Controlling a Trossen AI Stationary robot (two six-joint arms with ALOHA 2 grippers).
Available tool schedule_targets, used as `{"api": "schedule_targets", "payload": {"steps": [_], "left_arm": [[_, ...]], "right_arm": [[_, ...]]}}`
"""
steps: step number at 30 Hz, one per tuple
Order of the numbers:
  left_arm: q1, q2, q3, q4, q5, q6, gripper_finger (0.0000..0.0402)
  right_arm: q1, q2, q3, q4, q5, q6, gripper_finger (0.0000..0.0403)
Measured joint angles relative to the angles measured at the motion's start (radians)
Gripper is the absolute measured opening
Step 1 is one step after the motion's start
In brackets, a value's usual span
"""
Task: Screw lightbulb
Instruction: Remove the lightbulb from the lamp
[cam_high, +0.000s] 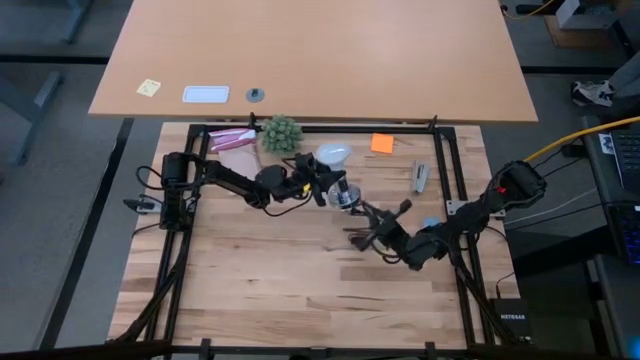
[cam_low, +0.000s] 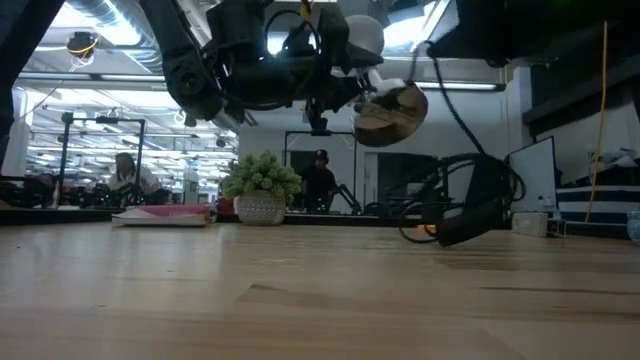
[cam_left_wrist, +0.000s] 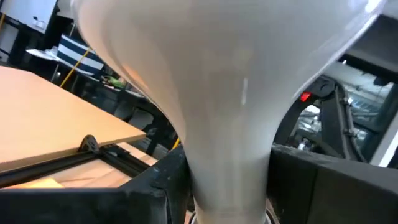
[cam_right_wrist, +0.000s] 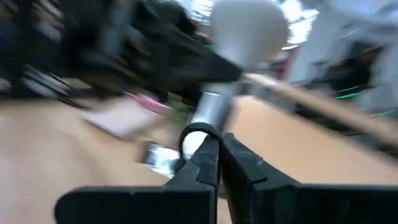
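The white lightbulb (cam_high: 333, 155) hangs in the air over the middle of the table, dome toward the far edge. Its silvery screw base (cam_right_wrist: 211, 109) points at the round silvery socket (cam_high: 345, 195), which is also lifted off the table (cam_low: 390, 112). My left gripper (cam_high: 320, 178) comes from the table's left and is shut on the bulb. My right gripper (cam_high: 362, 208) comes from the near right, its fingers shut at the socket. The socket's black cord (cam_low: 470, 205) hangs down to the table. Whether the base sits in the socket cannot be told. My left gripper pinches the lightbulb's narrow neck (cam_left_wrist: 230, 168) between its two fingers, just above the screw base. The fingers lie across the neck, coming from the table's left and slanting a little upward. The bulb is lifted clear, dome up and tilted toward the far edge. My right gripper is shut on a thin black part of the socket (cam_right_wrist: 198, 134), held at the fingertips. The fingers come about level from the table's near right. The socket is lifted clear of the table; the blurred wrist view does not show which part this is.
A small green plant (cam_high: 280, 132) and a pink flat thing (cam_high: 232, 140) stand at the far left. An orange note (cam_high: 382, 143) and a grey object (cam_high: 421, 177) lie at the far right. Black frame rails (cam_high: 448, 170) run along the table's edges.
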Motion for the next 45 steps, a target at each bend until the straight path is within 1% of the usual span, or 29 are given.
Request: {"api": "schedule_targets", "payload": {"steps": [2,4,6,9,11,17,22,24,28,30,35,39,40,42,45], "left_arm": [[0.005,0.000,0.000,0.015,0.002,-0.023,0.0155],[0.006,0.000,0.006,0.022,0.001,-0.035,0.0155],[0.005,0.000,0.017,0.022,-0.002,-0.041,0.0155],[-0.010,0.001,0.031,0.021,-0.007,-0.032,0.0155],[-0.022,0.001,0.036,0.024,-0.007,-0.007,0.0155],[-0.040,0.001,0.037,0.025,-0.009,0.008,0.0155],[-0.039,0.001,0.037,0.015,-0.006,0.057,0.0155],[-0.038,0.001,0.038,-0.003,-0.010,0.101,0.0155],[-0.038,0.001,0.039,-0.035,-0.051,0.204,0.0155],[-0.038,0.001,0.039,-0.031,-0.057,0.224,0.0155],[-0.042,0.000,0.039,-0.037,-0.058,0.192,0.0155],[-0.046,0.000,0.039,-0.036,-0.058,0.190,0.0155],[-0.046,0.000,0.039,-0.035,-0.058,0.187,0.0155],[-0.047,0.000,0.039,-0.027,-0.055,0.163,0.0155],[-0.047,0.000,0.039,-0.012,-0.052,0.137,0.0155]], "right_arm": [[-0.006,0.002,0.000,-0.009,-0.121,0.146,0.0012],[-0.035,0.012,0.001,-0.044,-0.242,0.273,0.0012],[-0.071,0.033,0.001,-0.094,-0.334,0.405,0.0012],[-0.124,0.082,0.001,-0.133,-0.411,0.543,0.0012],[-0.152,0.117,0.001,-0.121,-0.423,0.582,0.0012],[-0.211,0.178,0.001,-0.061,-0.443,0.612,0.0012],[-0.218,0.187,0.001,-0.051,-0.477,0.635,0.0012],[-0.205,0.188,0.000,-0.032,-0.478,0.635,0.0012],[-0.191,0.187,0.000,0.031,-0.483,0.627,0.0012],[-0.194,0.187,0.000,0.045,-0.503,0.626,0.0012],[-0.219,0.187,0.001,0.056,-0.590,0.634,0.0012],[-0.230,0.198,0.042,0.053,-0.683,0.630,0.0012],[-0.230,0.206,0.056,0.052,-0.692,0.624,0.0012],[-0.229,0.226,0.098,0.018,-0.692,0.609,0.0012],[-0.235,0.263,0.170,-0.088,-0.649,0.608,0.0012]]}}
